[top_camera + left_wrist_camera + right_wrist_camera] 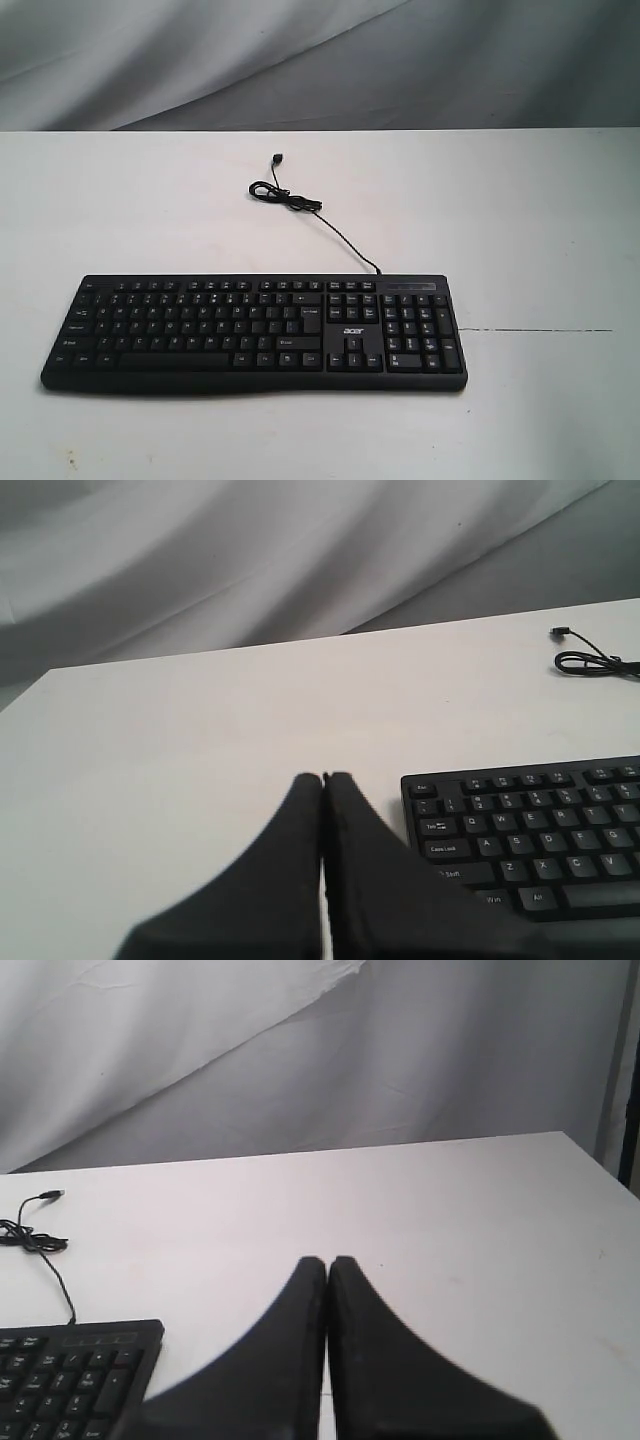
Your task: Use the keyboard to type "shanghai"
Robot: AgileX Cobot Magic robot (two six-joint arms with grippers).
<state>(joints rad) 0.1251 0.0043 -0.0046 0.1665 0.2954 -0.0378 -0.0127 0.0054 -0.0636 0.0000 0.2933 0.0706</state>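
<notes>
Exterior view: I look down from the typing side over the worktop (540, 220), whole keyboard (255, 332) in frame. Wrist views: low, close behind the left pincer (323, 778) and right pincer (327, 1260), facing the backdrop (300, 60); each shares one keyboard end and the cable (283, 196) with the exterior.

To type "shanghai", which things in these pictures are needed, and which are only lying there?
Needed: keyboard; left gripper, jaws shut; right gripper, jaws shut.

Only lying there: the keyboard's cable, coiled on the table beyond it; grey cloth at the back.
</notes>
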